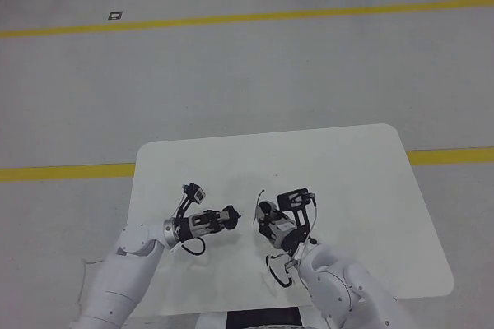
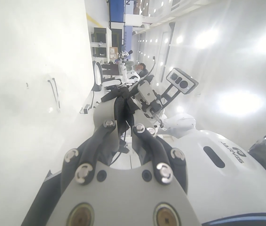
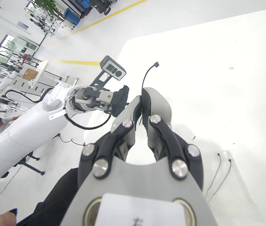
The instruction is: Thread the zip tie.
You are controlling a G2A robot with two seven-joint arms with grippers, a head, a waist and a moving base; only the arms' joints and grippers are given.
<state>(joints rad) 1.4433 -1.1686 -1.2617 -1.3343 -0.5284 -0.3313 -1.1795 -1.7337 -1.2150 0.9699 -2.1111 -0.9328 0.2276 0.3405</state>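
Observation:
My right gripper (image 3: pixel 141 101) is shut on a thin black zip tie (image 3: pixel 147 76), held well above the white table (image 3: pixel 217 48). The tie stands up out of the fingers, and its small square head (image 3: pixel 156 64) is at the free end. In the top view the right gripper (image 1: pixel 264 217) sits near the table's middle front, with the zip tie (image 1: pixel 259 201) pointing away from me. My left gripper (image 1: pixel 229 217) hangs level with it a short way to the left. Its black pads (image 2: pixel 123 104) are pressed together, with a small dark tip sticking out from between them. It does not touch the tie.
Two spare zip ties (image 3: pixel 217 172) lie in a clear flat tray (image 3: pixel 238 177) near the table's front edge. The same spare ties (image 2: pixel 55 90) appear on the table in the left wrist view. The far half of the table (image 1: pixel 354 156) is bare.

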